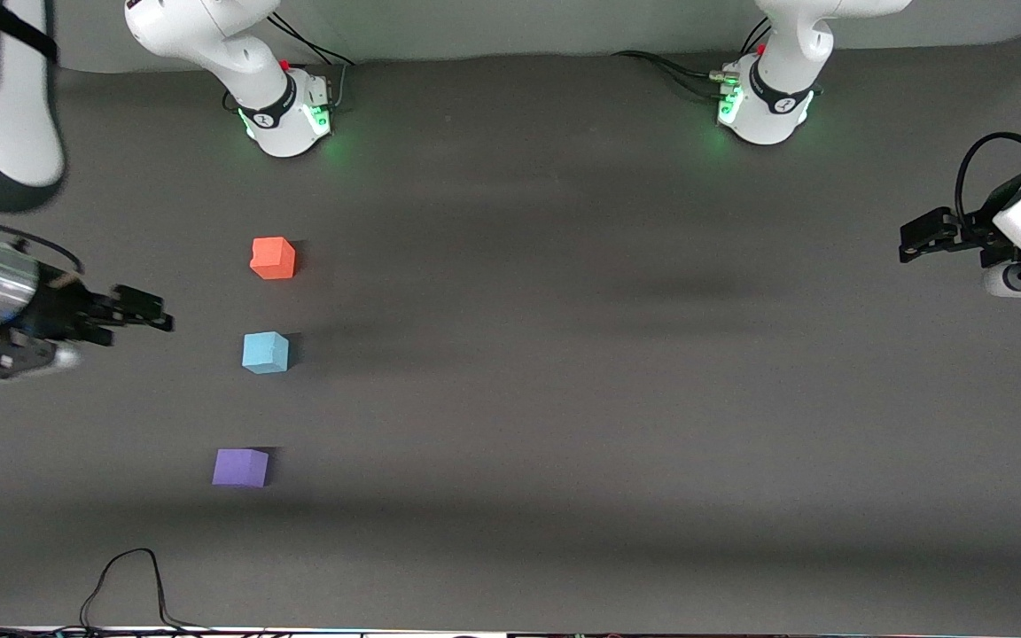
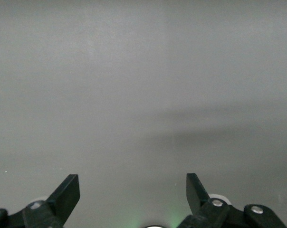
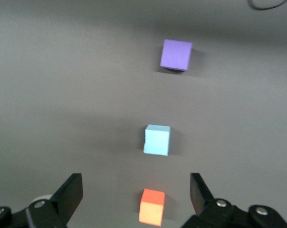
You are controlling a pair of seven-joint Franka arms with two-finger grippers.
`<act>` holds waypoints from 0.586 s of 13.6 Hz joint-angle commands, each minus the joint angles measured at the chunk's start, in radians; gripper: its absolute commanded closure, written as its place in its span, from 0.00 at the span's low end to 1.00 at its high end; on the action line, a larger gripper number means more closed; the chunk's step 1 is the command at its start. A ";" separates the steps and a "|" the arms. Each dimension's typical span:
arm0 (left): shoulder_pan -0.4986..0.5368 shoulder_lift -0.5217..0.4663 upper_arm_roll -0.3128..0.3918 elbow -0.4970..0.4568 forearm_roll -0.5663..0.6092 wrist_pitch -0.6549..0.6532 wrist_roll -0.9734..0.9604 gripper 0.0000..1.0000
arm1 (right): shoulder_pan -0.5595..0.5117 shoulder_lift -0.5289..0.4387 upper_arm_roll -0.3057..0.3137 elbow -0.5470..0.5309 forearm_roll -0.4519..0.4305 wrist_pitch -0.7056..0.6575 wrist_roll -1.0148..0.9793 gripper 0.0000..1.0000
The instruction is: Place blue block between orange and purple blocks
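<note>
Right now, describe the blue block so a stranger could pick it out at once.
Toward the right arm's end of the dark table, three small cubes sit in a row. The blue block is the middle one, light sky-blue, between the orange block and the purple block.

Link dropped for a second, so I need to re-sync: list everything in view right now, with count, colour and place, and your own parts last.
orange block: one, orange-red, on the table, farthest of the three from the front camera.
blue block: one, light blue, on the table between the other two, touching neither.
purple block: one, violet, nearest the front camera.
table: one, dark grey.
cable: one, black, looped at the table edge nearest the front camera.
right gripper: black, open, empty, beside the blocks at its end of the table.
left gripper: black, open, empty, waiting at its end.
</note>
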 commanded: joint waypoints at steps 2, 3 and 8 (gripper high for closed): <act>-0.014 -0.014 0.012 -0.006 0.010 0.012 0.013 0.00 | -0.225 -0.133 0.248 -0.029 -0.081 -0.068 0.067 0.00; -0.014 -0.014 0.012 -0.005 0.010 0.012 0.013 0.00 | -0.277 -0.157 0.308 -0.053 -0.113 -0.068 0.079 0.00; -0.014 -0.012 0.012 -0.006 0.010 0.012 0.013 0.00 | -0.450 -0.281 0.496 -0.237 -0.161 0.024 0.145 0.00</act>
